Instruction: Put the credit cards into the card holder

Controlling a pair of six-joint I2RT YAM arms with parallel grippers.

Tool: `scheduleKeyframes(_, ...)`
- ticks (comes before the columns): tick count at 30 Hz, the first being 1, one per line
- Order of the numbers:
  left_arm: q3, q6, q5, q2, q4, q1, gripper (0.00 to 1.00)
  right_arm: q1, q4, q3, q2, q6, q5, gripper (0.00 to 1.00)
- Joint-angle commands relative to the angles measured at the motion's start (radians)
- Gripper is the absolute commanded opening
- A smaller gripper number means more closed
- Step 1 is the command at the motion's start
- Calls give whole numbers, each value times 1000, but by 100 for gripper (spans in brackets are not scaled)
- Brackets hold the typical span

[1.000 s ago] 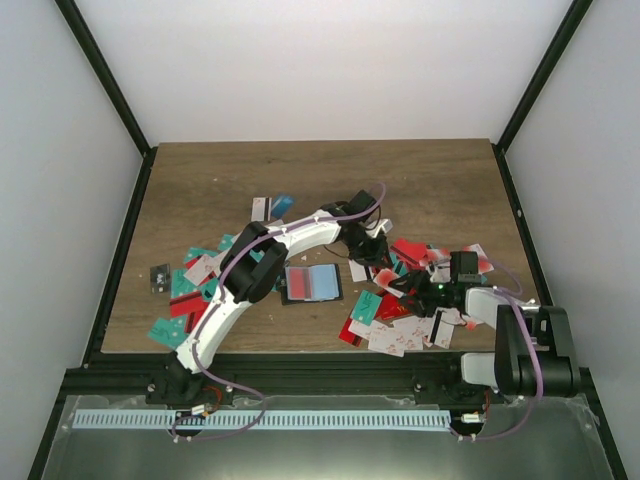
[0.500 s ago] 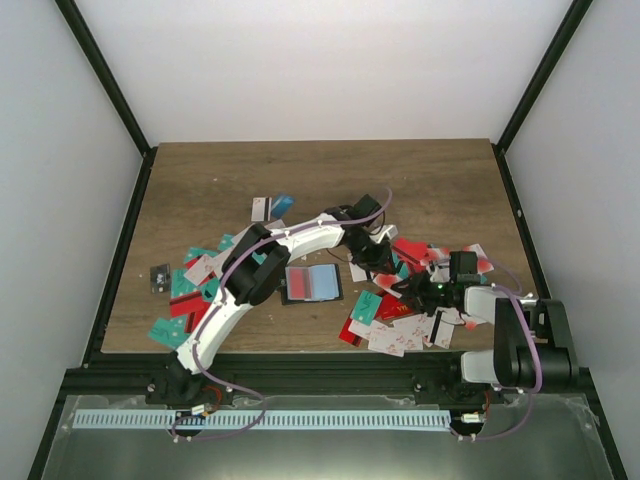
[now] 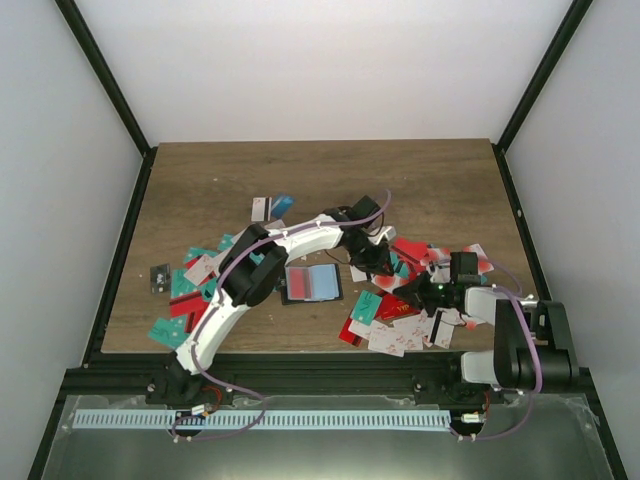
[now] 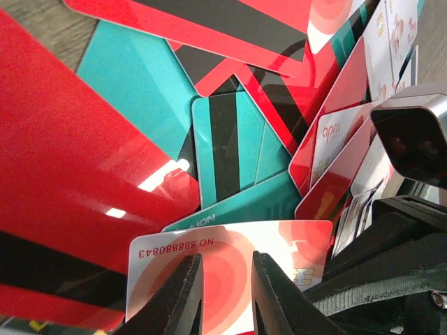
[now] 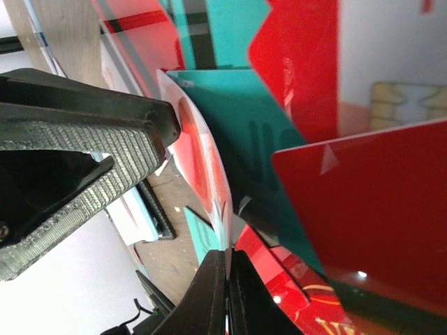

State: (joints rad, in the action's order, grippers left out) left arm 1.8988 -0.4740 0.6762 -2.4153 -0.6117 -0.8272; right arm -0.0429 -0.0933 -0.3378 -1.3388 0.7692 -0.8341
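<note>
Right wrist: right gripper (image 5: 225, 276) has closed onto white-red card (image 5: 200, 157); left gripper (image 4: 225, 258) slightly parted.

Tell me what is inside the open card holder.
Inside the card holder: a pink-red sleeve beside a pale blue sleeve. Whether any card sits in them cannot be seen.

The right gripper (image 5: 227, 262) pinches a white-and-red card (image 5: 199, 150) by its edge, jaws closed, with a teal card (image 5: 244, 132) and a red card (image 5: 370, 223) beside it.
</note>
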Motion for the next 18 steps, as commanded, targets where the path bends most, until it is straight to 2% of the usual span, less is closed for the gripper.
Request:
scheduleKeyframes(1, -9, -23, -35, 80, -6, 5, 22, -9, -48, -26, 36, -10, -24, 1)
scheduleKeyframes(10, -14, -60, -102, 200, -23, 40, 22, -8, -110, -101, 107, 26, -60, 1)
scheduleKeyframes(18, -23, -111, -171, 356, -26, 82, 24, -6, -104, -220, 173, 128, -77, 1)
